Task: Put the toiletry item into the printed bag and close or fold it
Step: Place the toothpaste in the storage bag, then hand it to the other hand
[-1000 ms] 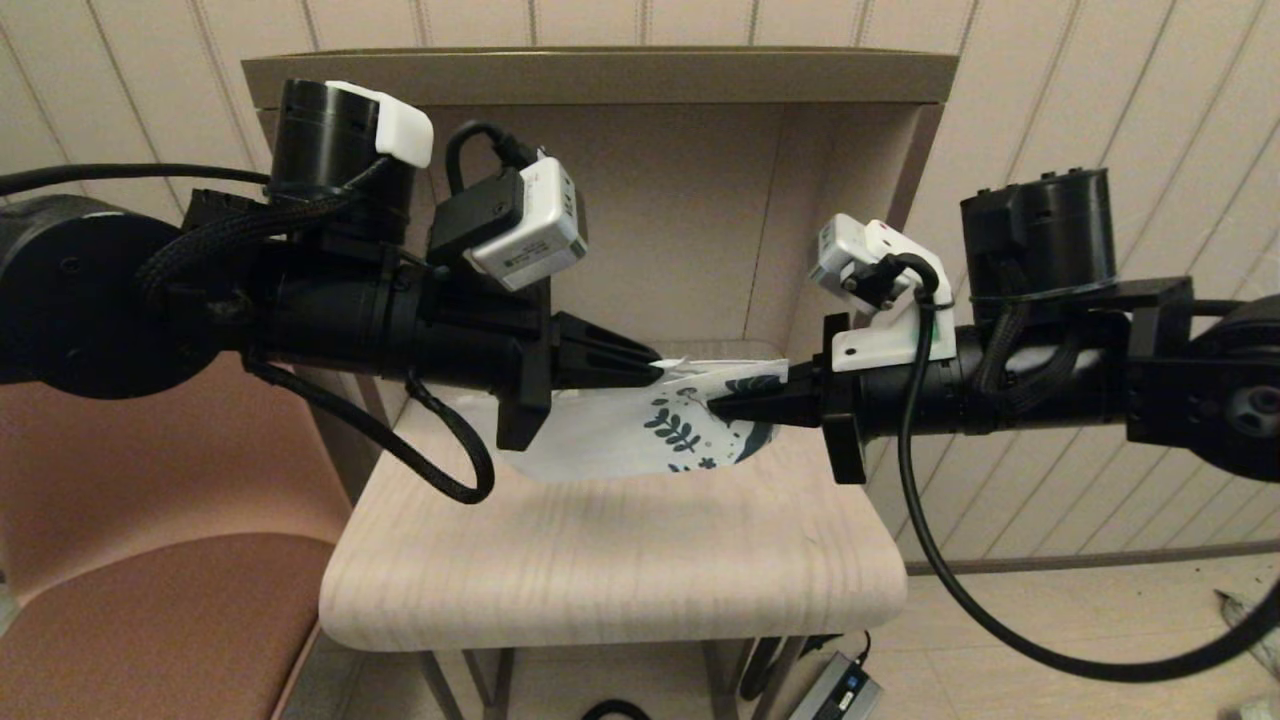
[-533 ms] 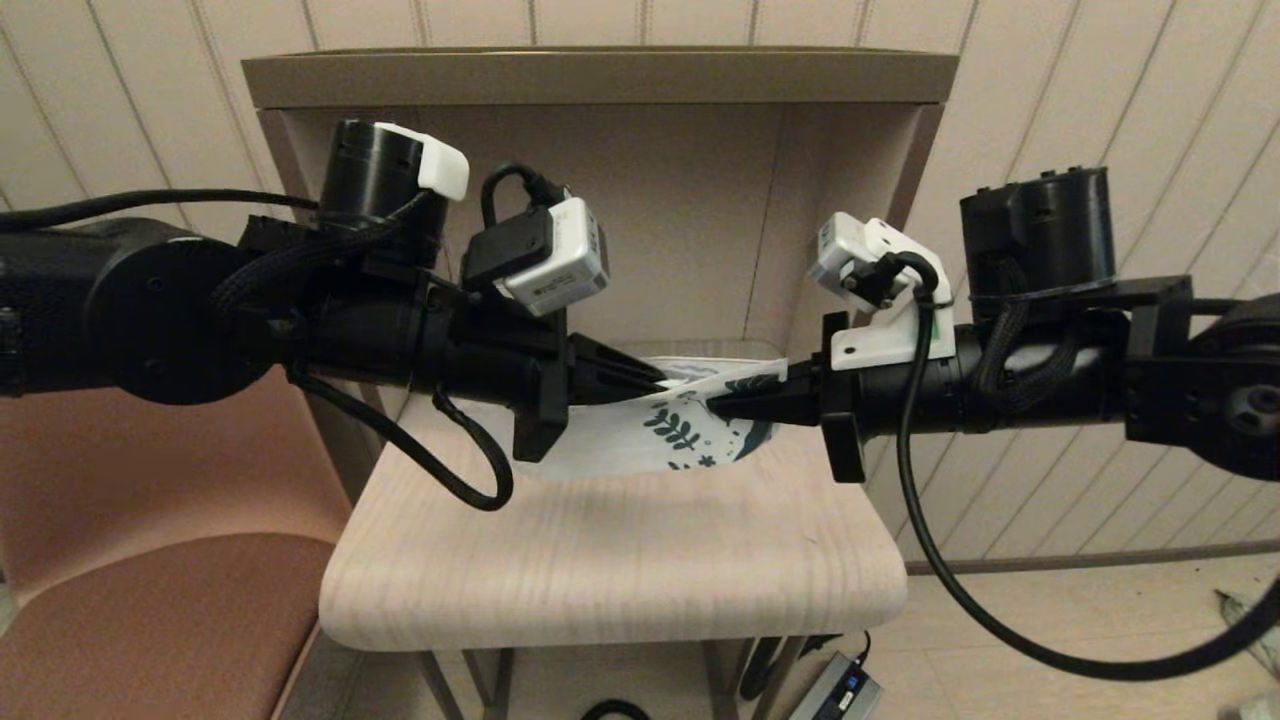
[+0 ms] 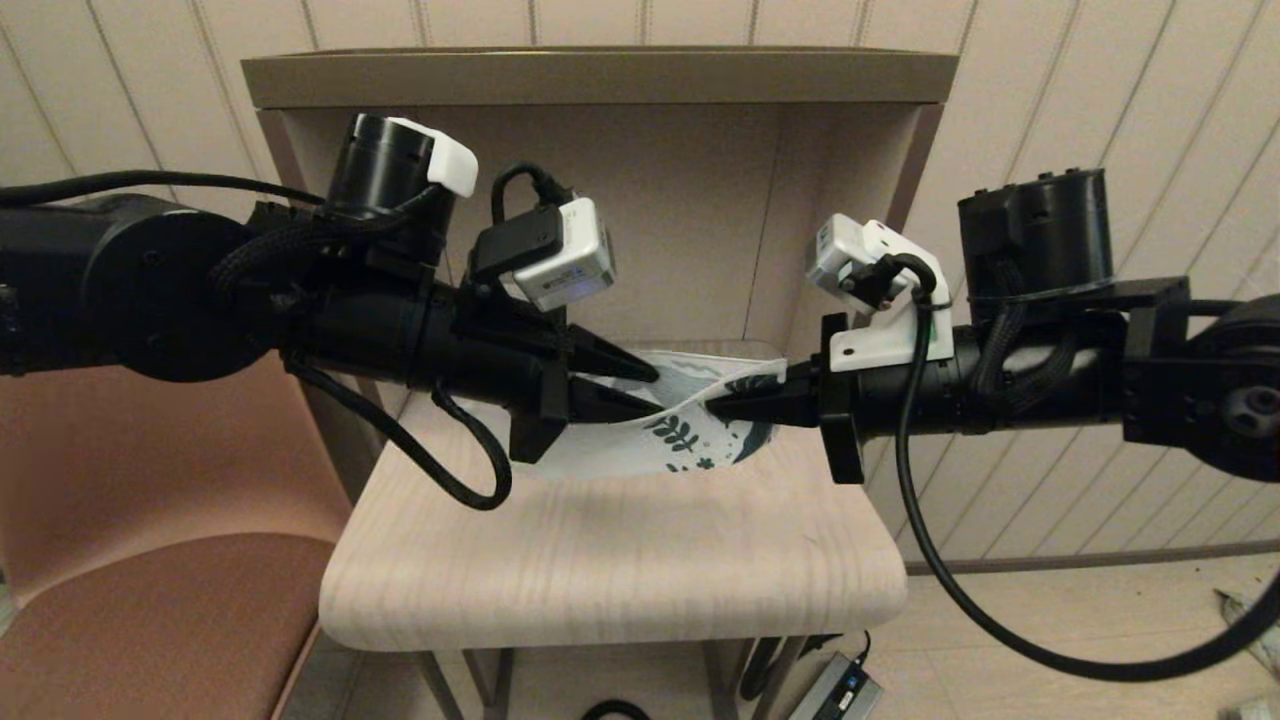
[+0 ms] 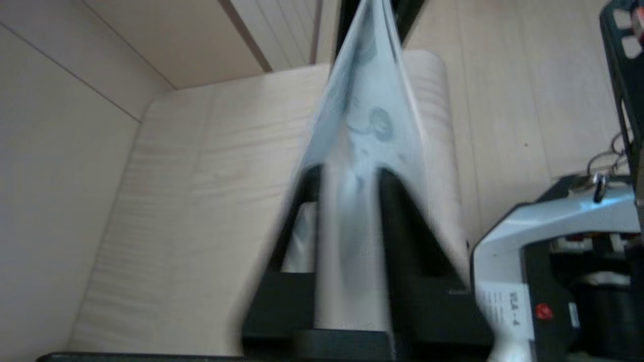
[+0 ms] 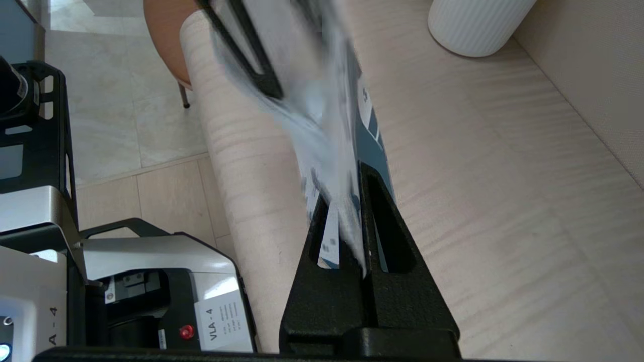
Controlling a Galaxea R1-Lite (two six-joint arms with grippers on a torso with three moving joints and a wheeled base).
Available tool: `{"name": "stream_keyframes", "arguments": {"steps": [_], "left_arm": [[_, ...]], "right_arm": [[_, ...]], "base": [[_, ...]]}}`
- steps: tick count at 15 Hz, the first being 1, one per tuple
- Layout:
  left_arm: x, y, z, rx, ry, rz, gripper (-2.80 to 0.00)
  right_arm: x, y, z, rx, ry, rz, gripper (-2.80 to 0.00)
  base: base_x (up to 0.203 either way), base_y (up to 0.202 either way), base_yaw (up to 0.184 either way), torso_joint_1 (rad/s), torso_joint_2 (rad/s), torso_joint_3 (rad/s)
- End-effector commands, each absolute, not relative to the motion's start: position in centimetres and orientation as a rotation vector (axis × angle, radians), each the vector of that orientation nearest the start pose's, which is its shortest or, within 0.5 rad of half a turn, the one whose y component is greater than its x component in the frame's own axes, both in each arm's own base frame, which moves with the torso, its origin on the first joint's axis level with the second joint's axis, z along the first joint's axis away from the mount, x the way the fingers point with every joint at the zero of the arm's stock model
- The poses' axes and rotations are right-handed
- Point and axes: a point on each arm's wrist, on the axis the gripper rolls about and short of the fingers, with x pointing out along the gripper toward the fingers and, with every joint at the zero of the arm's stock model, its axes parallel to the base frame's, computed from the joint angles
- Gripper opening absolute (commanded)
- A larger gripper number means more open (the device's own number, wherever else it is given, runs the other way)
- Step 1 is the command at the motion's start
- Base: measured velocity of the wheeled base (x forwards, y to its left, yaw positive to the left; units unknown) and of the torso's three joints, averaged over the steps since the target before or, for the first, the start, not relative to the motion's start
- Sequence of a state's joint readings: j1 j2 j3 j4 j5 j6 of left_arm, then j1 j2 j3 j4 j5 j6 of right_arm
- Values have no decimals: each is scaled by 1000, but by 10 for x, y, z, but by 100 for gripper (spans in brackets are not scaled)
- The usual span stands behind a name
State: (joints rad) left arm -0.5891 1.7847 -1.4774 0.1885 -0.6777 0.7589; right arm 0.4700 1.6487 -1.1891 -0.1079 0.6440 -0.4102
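The printed bag hangs above the light wood table, stretched between my two grippers. My right gripper is shut on the bag's leaf-printed end, and the right wrist view shows the bag pinched between those fingers. My left gripper is at the bag's white end with its fingers spread. In the left wrist view the bag's sides are spread open around them. The toiletry item is out of view.
A ribbed white mug stands at the back of the table by the alcove wall. A brown chair is at the left. A power adapter lies on the floor under the table.
My left arm has moved down a little, and its fingers have spread apart inside the bag. The bag's mouth has opened wider. The right gripper has held still.
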Motion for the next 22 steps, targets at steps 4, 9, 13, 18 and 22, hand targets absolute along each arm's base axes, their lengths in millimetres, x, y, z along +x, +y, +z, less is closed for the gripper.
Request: {"name": "stream_keyframes", "arguments": {"steps": [4, 9, 13, 18, 22], "left_arm": [[275, -201, 281, 606, -22, -1362, 0], [263, -185, 311, 530, -50, -1310, 0], [256, -156, 320, 486, -21, -1238, -280], [250, -130, 295, 409, 126, -1187, -280], [246, -126, 281, 305, 178, -1161, -280]], "right_arm": [[267, 150, 254, -330, 140, 1165, -280], [266, 148, 252, -326, 143, 1171, -280], [265, 148, 253, -325, 142, 1173, -280], [264, 147, 253, -325, 141, 1171, -280], [264, 146, 255, -325, 135, 1168, -280]], "base": [[0, 0, 0, 0, 0, 0], [0, 0, 0, 0, 0, 0], [0, 0, 0, 0, 0, 0], [0, 0, 0, 0, 0, 0], [0, 0, 0, 0, 0, 0]]}}
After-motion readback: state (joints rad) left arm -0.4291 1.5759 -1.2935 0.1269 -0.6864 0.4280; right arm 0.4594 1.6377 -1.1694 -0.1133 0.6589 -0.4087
